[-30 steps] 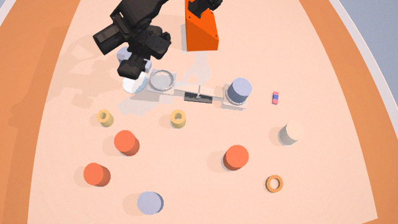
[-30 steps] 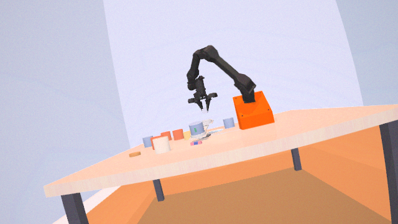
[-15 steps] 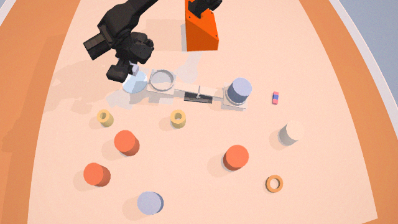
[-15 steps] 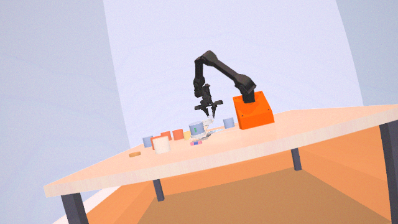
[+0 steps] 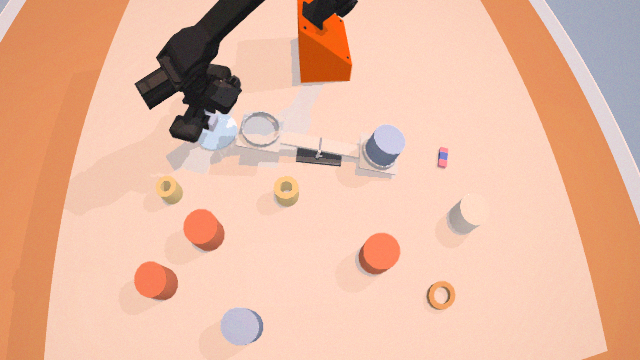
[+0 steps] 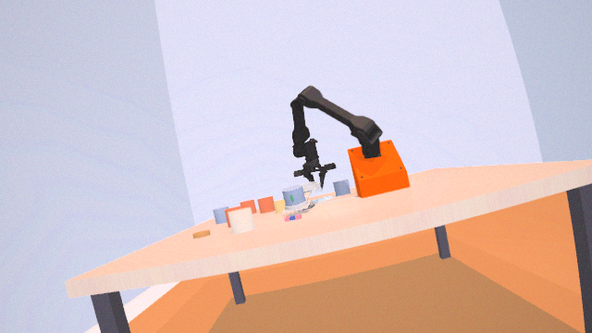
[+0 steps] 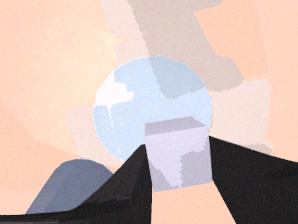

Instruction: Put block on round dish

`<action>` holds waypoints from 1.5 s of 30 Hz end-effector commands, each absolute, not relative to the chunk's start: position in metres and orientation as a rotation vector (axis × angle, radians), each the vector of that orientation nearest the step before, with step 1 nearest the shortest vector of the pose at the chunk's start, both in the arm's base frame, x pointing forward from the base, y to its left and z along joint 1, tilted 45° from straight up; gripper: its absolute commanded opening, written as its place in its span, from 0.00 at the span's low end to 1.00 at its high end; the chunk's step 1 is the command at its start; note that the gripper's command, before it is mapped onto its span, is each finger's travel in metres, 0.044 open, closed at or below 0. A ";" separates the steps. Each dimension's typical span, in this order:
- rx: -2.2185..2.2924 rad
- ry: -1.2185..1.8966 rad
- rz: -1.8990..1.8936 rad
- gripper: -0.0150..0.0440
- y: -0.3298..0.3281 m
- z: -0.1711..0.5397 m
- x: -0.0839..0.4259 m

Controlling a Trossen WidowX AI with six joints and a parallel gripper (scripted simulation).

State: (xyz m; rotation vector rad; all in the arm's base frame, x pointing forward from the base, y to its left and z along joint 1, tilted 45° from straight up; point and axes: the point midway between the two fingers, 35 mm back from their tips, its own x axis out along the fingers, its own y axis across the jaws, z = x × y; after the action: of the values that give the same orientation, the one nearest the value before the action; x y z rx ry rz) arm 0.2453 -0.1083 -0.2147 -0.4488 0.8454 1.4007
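Note:
My gripper (image 5: 212, 121) (image 6: 316, 184) (image 7: 173, 146) is shut on a pale lavender block (image 5: 213, 121) (image 7: 180, 167). It holds the block low over the round pale blue dish (image 5: 220, 139) (image 7: 150, 82); the exact gap is hard to tell. The balance (image 5: 342, 148) has an empty ringed pan at its left end, beside the dish. One blue-grey cup (image 5: 387, 142) (image 6: 293, 197) stands on the right pan. Another blue-grey cup (image 6: 341, 188) (image 7: 75, 182) stands on the table near the dish, not above it; the arm hides it in the top view.
The orange arm base (image 5: 325, 65) (image 6: 381, 176) is behind the balance. Two yellow rings (image 5: 286, 191) (image 5: 169, 189), several red cylinders, a blue-grey cylinder (image 5: 241, 326), a white cylinder (image 5: 466, 215), an orange ring (image 5: 429, 295) and a small pink-and-blue block (image 5: 443, 157) stand or lie around.

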 end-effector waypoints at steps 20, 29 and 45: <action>-0.422 0.846 1.411 0.25 -0.079 -0.240 0.237; -0.435 0.846 1.410 0.57 -0.084 -0.238 0.240; -0.423 0.849 1.410 1.00 -0.123 -0.195 0.240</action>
State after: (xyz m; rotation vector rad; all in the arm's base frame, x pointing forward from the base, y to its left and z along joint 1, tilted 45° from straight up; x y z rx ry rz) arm 0.2351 -0.1072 -0.2094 -0.4012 0.8517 1.4161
